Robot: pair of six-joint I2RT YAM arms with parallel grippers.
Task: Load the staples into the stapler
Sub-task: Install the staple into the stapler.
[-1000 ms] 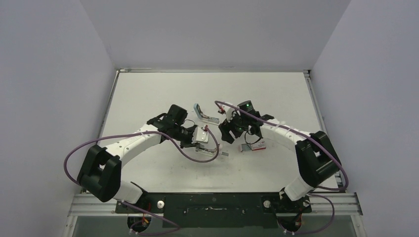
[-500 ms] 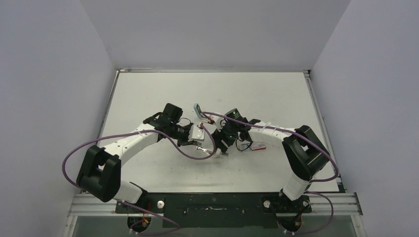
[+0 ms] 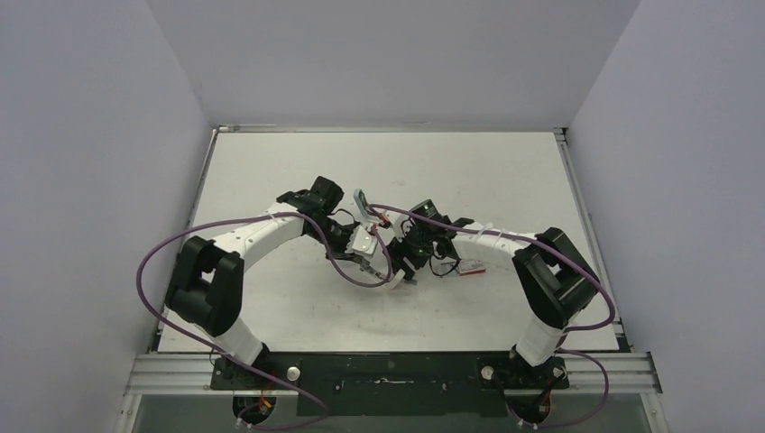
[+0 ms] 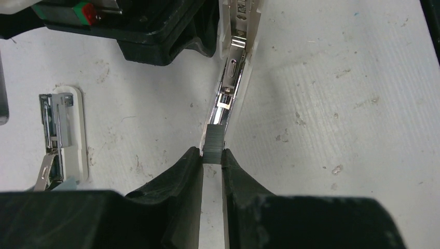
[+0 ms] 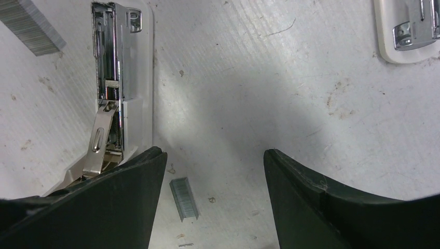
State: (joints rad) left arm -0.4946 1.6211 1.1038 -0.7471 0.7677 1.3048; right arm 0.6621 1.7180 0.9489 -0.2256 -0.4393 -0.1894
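Note:
My left gripper (image 4: 212, 151) is shut on a grey strip of staples (image 4: 214, 139). The strip's far end meets the near end of the metal magazine of the open white stapler (image 4: 234, 67). In the top view the left gripper (image 3: 371, 254) and right gripper (image 3: 403, 269) are close together over that stapler (image 3: 402, 280). My right gripper (image 5: 215, 153) is open and empty. Its left finger (image 5: 129, 192) is by the stapler's (image 5: 124, 88) hinge end. A loose staple strip (image 5: 184, 198) lies on the table between the right fingers. The held strip shows at the right wrist view's top left (image 5: 31, 23).
A second white stapler piece with a teal end (image 3: 364, 204) lies just behind the grippers; it also shows in the left wrist view (image 4: 63, 129) and in the right wrist view (image 5: 407, 28). The red-and-white staple box (image 3: 471, 267) lies right of the right gripper.
The right gripper moved down and toward the near side, close to the open stapler. The left arm swung its elbow inward and kept the held strip close to the stapler.

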